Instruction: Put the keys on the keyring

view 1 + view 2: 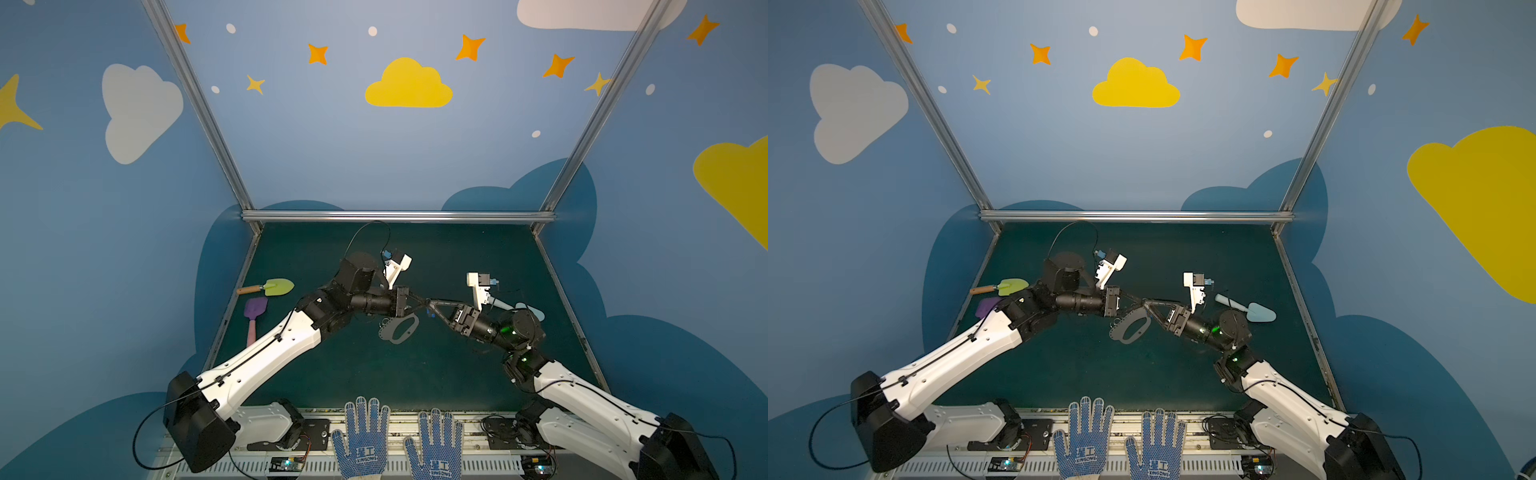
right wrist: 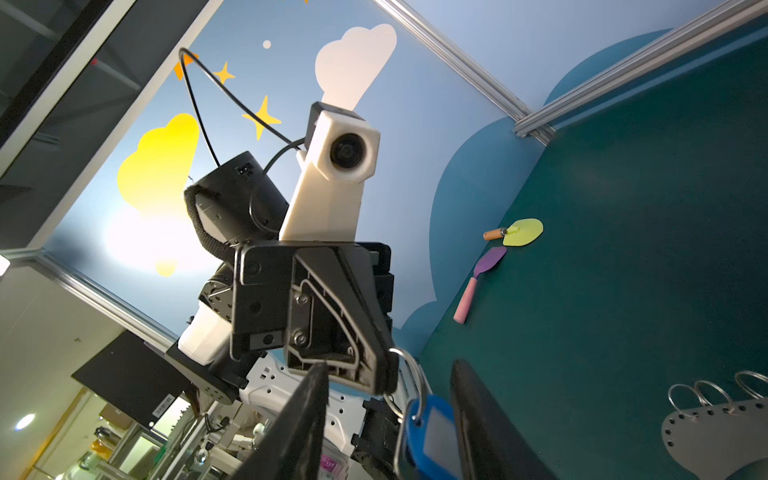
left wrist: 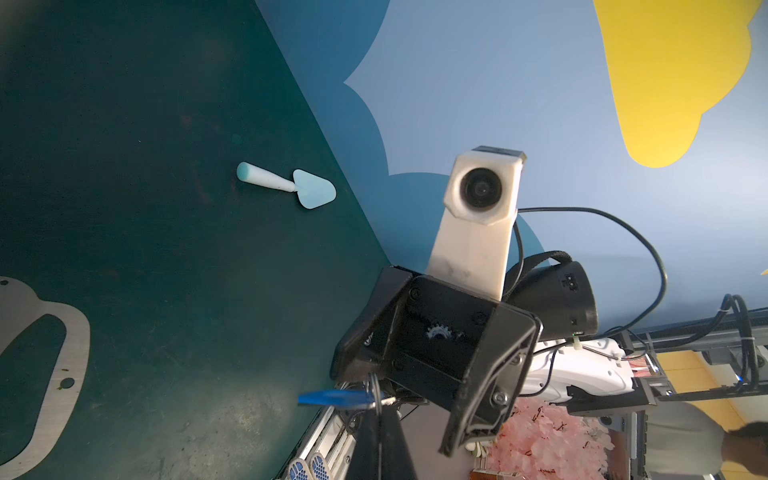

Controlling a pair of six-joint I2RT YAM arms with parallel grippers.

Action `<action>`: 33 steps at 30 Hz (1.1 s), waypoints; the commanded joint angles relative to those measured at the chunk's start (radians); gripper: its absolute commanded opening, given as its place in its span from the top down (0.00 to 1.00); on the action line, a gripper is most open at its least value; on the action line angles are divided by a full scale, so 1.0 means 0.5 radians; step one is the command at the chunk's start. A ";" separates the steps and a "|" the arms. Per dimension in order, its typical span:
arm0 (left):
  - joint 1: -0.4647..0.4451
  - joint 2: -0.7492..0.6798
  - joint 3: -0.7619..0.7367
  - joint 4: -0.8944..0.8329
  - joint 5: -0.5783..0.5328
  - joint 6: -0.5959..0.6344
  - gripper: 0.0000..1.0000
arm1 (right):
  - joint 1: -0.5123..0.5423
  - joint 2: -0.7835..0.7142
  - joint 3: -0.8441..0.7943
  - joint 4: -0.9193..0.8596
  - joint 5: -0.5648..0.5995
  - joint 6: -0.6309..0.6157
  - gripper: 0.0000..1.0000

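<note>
The keys hang in the air between both grippers: a blue-and-white tag (image 2: 432, 436) on a wire ring (image 2: 411, 370). In the left wrist view the tag (image 3: 332, 399) shows edge-on. My left gripper (image 3: 379, 409) is shut on the wire ring. My right gripper (image 2: 390, 374) faces it tip to tip, jaws apart on either side of the tag without clamping it. The metal key hardly shows. The keyring (image 1: 386, 334) (image 1: 1117, 330), a grey plate with an oval cutout, lies flat on the green mat just below and in front of the two tips, with wire rings (image 2: 706, 392) on its edge.
A pale blue toy spade (image 1: 1250, 309) lies behind the right arm. On the mat's left side are a green trowel (image 1: 274, 286) and a purple spatula (image 1: 253, 316). Two dotted gloves (image 1: 365, 436) rest at the front edge. Aluminium rails (image 1: 395, 216) border the mat.
</note>
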 commanded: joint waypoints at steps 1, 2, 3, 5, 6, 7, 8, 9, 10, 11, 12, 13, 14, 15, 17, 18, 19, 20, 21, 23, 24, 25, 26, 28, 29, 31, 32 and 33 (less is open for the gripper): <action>-0.005 -0.001 0.019 0.043 0.009 0.013 0.96 | -0.008 0.029 -0.014 0.145 -0.068 0.026 0.57; -0.006 -0.006 0.022 0.046 0.010 0.011 0.96 | -0.009 0.040 -0.013 0.148 -0.081 0.027 0.58; -0.006 -0.011 0.019 0.050 0.010 0.009 0.96 | -0.007 0.048 -0.014 0.158 -0.090 0.029 0.59; -0.006 -0.019 0.015 0.057 0.010 0.008 0.96 | -0.010 0.060 -0.016 0.166 -0.096 0.036 0.60; -0.009 -0.025 0.013 0.064 0.016 0.009 0.96 | -0.009 0.067 -0.021 0.177 -0.096 0.038 0.61; -0.006 -0.027 0.010 0.070 0.020 0.004 0.96 | -0.009 0.071 -0.022 0.188 -0.099 0.040 0.63; -0.006 -0.033 0.008 0.070 0.017 0.000 0.96 | -0.009 0.073 -0.021 0.194 -0.103 0.040 0.65; -0.005 -0.034 0.008 0.074 0.017 0.002 0.96 | -0.009 0.076 -0.019 0.198 -0.107 0.040 0.65; -0.005 -0.037 0.007 0.076 0.017 -0.004 0.96 | -0.010 0.079 -0.019 0.202 -0.113 0.041 0.65; -0.004 -0.041 0.006 0.084 0.017 -0.008 0.96 | -0.009 0.083 -0.019 0.204 -0.122 0.040 0.65; -0.005 -0.042 0.004 0.088 0.017 -0.007 0.96 | -0.009 0.088 -0.019 0.206 -0.129 0.042 0.66; -0.003 -0.040 0.003 0.094 0.018 -0.009 0.96 | -0.009 0.094 -0.019 0.205 -0.138 0.040 0.65; -0.003 -0.044 0.003 0.104 0.027 -0.012 0.96 | -0.010 0.099 -0.019 0.209 -0.147 0.045 0.65; -0.003 -0.045 0.004 0.113 0.029 -0.014 0.96 | -0.009 0.103 -0.022 0.216 -0.151 0.048 0.67; -0.003 -0.050 0.001 0.131 0.041 -0.025 0.96 | -0.009 0.110 -0.025 0.232 -0.158 0.054 0.72; 0.002 -0.053 0.001 0.132 0.041 -0.028 0.96 | -0.009 0.110 -0.025 0.227 -0.158 0.051 0.73; 0.000 -0.053 -0.003 0.136 0.043 -0.032 0.96 | -0.009 0.110 -0.028 0.222 -0.158 0.047 0.75; 0.002 -0.053 -0.002 0.138 0.047 -0.031 0.96 | -0.012 0.107 -0.036 0.227 -0.152 0.049 0.78; 0.003 -0.056 -0.002 0.138 0.047 -0.032 0.96 | -0.015 0.104 -0.037 0.224 -0.146 0.049 0.79; 0.004 -0.061 -0.007 0.138 0.050 -0.031 0.96 | -0.021 0.092 -0.047 0.222 -0.142 0.052 0.82; 0.009 -0.065 -0.005 0.135 0.050 -0.029 0.96 | -0.027 0.086 -0.044 0.212 -0.142 0.050 0.83; 0.009 -0.063 -0.005 0.135 0.049 -0.030 0.96 | -0.032 0.079 -0.044 0.198 -0.145 0.049 0.83; 0.013 -0.073 -0.008 0.135 0.049 -0.027 0.96 | -0.036 0.073 -0.048 0.183 -0.147 0.046 0.83; 0.021 -0.075 -0.013 0.138 0.050 -0.024 0.96 | -0.045 0.063 -0.044 0.171 -0.159 0.044 0.87; 0.021 -0.078 -0.013 0.138 0.055 -0.024 0.96 | -0.049 0.058 -0.044 0.160 -0.165 0.042 0.85; 0.025 -0.076 -0.011 0.142 0.065 -0.026 0.96 | -0.056 0.050 -0.044 0.134 -0.170 0.035 0.81; 0.025 -0.074 -0.011 0.143 0.073 -0.028 0.96 | -0.058 0.048 -0.044 0.117 -0.170 0.032 0.80; 0.028 -0.075 -0.007 0.144 0.079 -0.026 0.96 | -0.064 0.043 -0.044 0.101 -0.173 0.026 0.81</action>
